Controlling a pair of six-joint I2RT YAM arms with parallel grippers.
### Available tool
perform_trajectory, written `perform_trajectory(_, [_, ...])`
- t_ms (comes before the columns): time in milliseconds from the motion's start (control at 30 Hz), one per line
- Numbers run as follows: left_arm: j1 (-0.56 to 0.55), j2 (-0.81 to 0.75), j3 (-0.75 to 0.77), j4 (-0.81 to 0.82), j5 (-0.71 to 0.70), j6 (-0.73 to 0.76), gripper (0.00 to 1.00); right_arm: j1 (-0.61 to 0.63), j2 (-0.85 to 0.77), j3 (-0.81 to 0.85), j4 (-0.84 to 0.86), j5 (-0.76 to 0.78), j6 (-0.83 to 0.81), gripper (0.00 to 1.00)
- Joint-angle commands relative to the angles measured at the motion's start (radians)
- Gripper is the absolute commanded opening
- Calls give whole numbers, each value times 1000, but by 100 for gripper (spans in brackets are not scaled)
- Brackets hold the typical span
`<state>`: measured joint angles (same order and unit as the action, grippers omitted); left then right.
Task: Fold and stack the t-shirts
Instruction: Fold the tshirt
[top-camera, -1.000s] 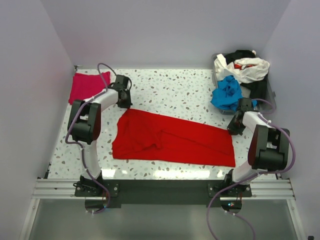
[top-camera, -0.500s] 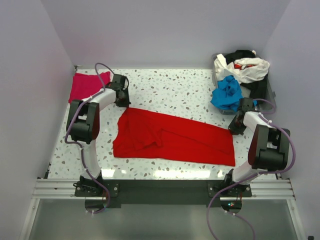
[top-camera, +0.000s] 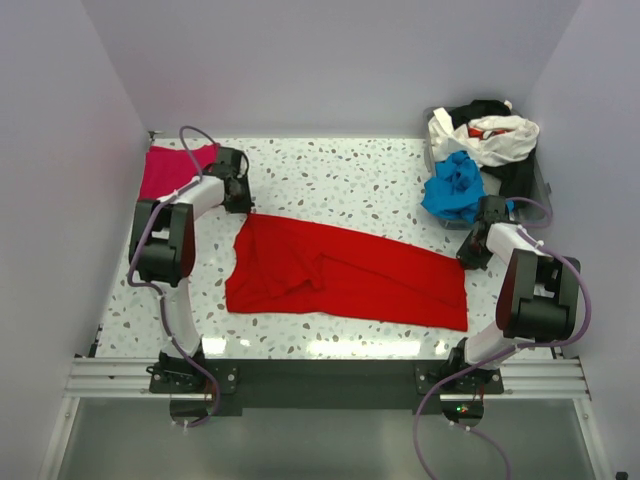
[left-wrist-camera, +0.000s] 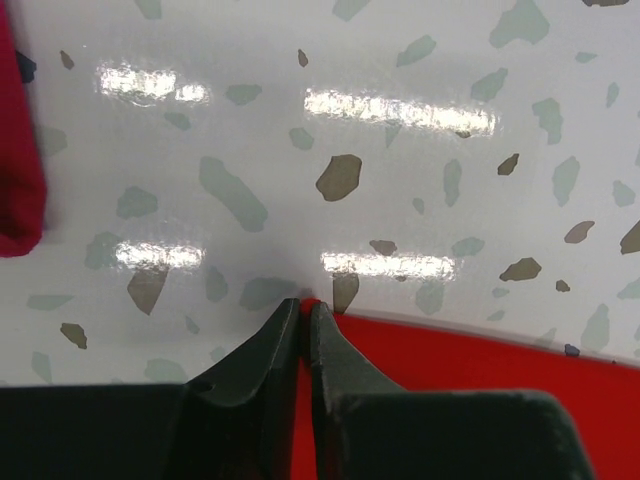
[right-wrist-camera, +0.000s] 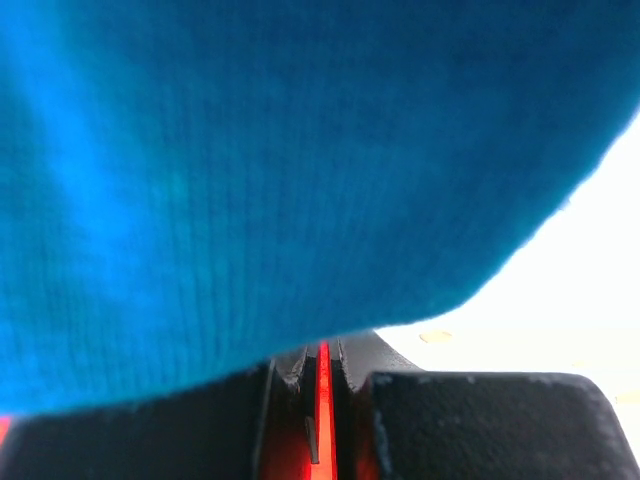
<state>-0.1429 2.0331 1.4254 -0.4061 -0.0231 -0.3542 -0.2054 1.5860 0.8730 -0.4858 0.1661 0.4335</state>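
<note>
T-shirt (top-camera: 345, 275), bright red, lies stretched flat, slightly creased.

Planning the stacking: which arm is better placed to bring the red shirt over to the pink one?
Probably left. The left tool pinches the red shirt at the corner nearest the pink shirt; the right tool holds the opposite end.

Bright overhead light streaks glare across the table (left-wrist-camera: 400, 110); the blue t-shirt (right-wrist-camera: 250, 150) seems blurred close-up.
</note>
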Motion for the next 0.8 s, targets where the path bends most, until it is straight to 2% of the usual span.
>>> perform_trajectory(0, [45,-42,38,33,-93,52,14,-23,46,-5,-14,90,-24,0])
perform_trajectory(267, [51,-65,33,20,-100,57,22,-23,37,-12,-14,84,-30,0])
perform_trajectory(433, [48,-96,38,20,-72,54,22,-23,32,-11,-19,72,-33,0])
perform_trajectory(600, [-10,-145,30,12,-32,27,26,-22,2,6,-42,58,-42,0])
perform_trajectory(667, [-67,-158,24,7,-25,12,27,-23,-26,24,-65,62,-55,17])
perform_trajectory(700, [-87,-168,21,-2,-2,3,29,-23,-35,30,-74,84,-59,34])
perform_trajectory(767, [-147,-183,6,-14,18,-31,29,-23,-76,55,-103,98,-82,45])
